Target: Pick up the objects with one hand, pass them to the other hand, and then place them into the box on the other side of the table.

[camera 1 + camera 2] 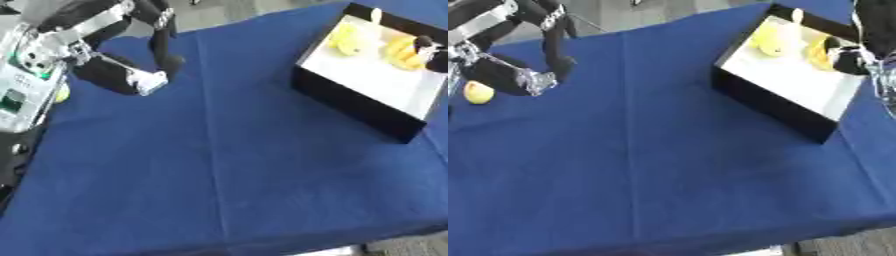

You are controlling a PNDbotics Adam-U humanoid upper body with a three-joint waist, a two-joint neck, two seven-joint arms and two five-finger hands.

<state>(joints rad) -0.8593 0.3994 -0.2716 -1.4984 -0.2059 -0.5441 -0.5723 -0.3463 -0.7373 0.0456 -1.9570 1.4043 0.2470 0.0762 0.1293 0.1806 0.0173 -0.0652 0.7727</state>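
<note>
Fingers (560, 47) of the left hand (144, 70) hang curled over the blue cloth (219, 150) at the upper left, the thumb tip pale below them. Nothing sits between fingers and thumb; the hand holds nothing and is lifted off the cloth. Its black and silver arm comes in from the upper left corner.

Just to the left of this hand, near the table's left edge, a small yellow fruit (479, 92) lies on the cloth. It is apart from the fingers, not touched. In the left eye view the arm's pale housing hides most of it.

Across the table, at the upper right, stands the box (350, 102), black outside and white inside, set at an angle to the table edges. Inside, at its far end, lie yellow things: one rounded piece (346, 40) toward the left corner and a cluster (401, 52) toward the right. A pale upright shape shows at the far wall; I cannot tell what it is.

The right hand (849, 59) shows at the right edge, over the far right part of the box, beside the yellow cluster. It is dark and partly cut off; whether its fingers are curled or straight I cannot tell, nor whether it touches the cluster.
</note>
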